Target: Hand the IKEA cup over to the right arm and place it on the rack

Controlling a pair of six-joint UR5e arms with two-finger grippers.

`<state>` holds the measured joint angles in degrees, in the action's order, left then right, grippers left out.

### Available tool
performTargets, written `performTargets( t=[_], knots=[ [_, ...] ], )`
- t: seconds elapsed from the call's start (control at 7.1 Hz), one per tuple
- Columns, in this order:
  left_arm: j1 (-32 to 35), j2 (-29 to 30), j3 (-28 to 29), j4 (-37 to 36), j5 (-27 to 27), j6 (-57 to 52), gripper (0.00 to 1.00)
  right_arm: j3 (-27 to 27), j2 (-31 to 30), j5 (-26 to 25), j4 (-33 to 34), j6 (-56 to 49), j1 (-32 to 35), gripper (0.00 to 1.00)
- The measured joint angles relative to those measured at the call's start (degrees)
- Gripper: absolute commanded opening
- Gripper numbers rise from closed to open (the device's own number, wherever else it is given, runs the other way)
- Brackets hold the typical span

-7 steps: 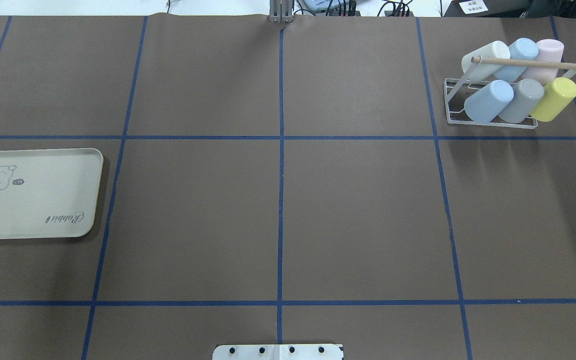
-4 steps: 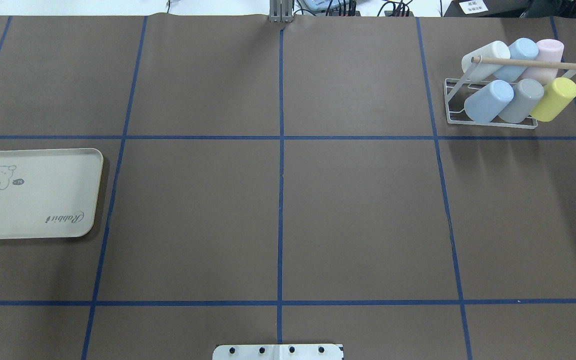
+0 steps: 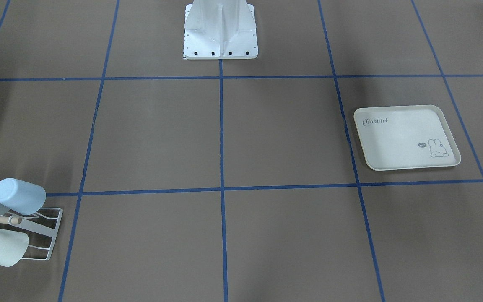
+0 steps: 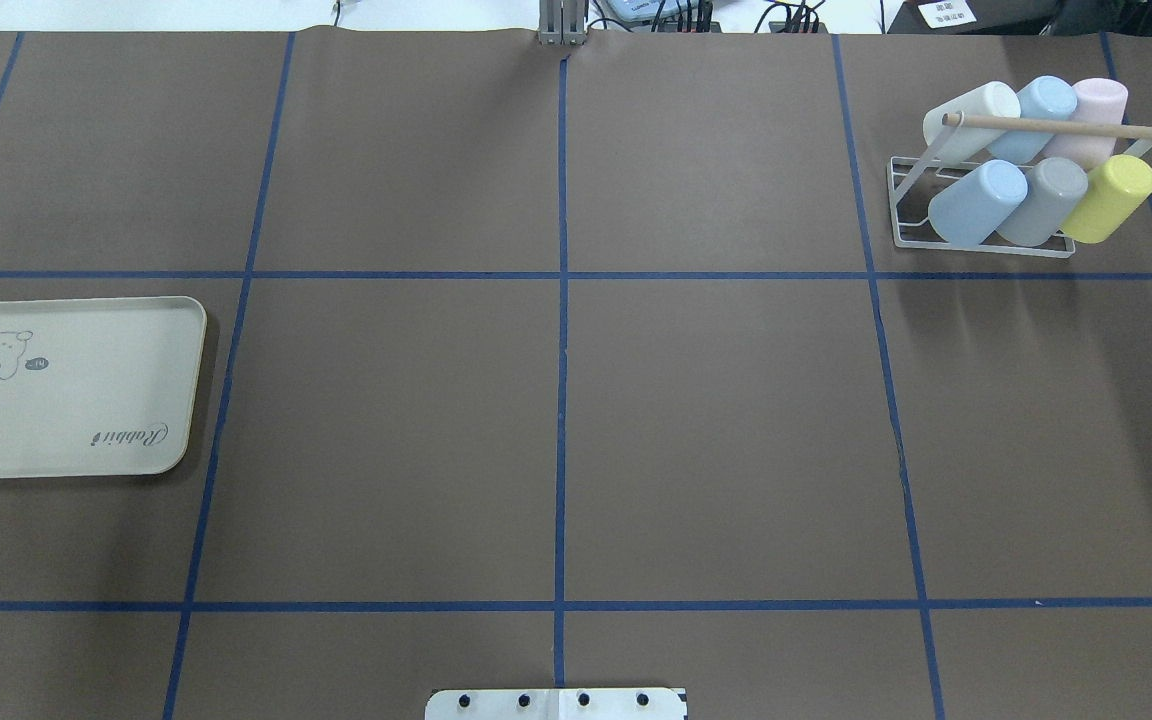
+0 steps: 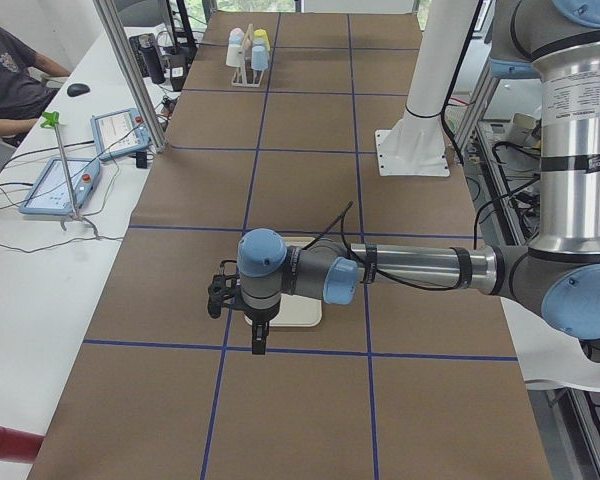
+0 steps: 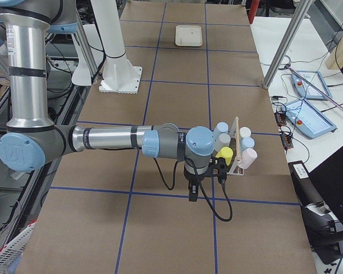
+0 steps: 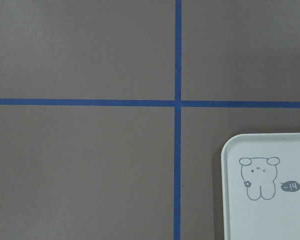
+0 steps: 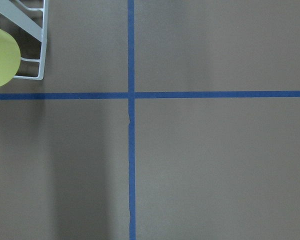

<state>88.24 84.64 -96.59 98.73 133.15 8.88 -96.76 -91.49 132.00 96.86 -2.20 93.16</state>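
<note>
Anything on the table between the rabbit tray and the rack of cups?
No. In the overhead view the stretch from the tray to the rack is bare brown table cover, crossed only by blue tape lines.

A long table (image 4: 716,420) carries everything. Its whole top is covered with brown paper, and lines of blue tape (image 4: 562,400) divide the paper into large squares.

Seen from the robot's side, three things lie directly on it. A cream tray (image 4: 76,400) with a rabbit drawing lies flat at the left edge, about halfway between near and far, inside one square and close to the lines on its far and right sides. A white wire rack (image 4: 976,249) stands in the far right corner, just beyond a cross line. A white bolted base plate (image 4: 556,705) sits at the middle of the near edge.
</note>
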Motion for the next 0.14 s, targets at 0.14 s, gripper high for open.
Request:
performTargets(
  t=[0.14],
  knots=[
    [0.0, 0.0, 0.0, 0.0, 0.0, 0.0, 1.0, 0.0, 0.0, 0.1, 0.0, 0.0, 0.0, 1.0]
  ],
)
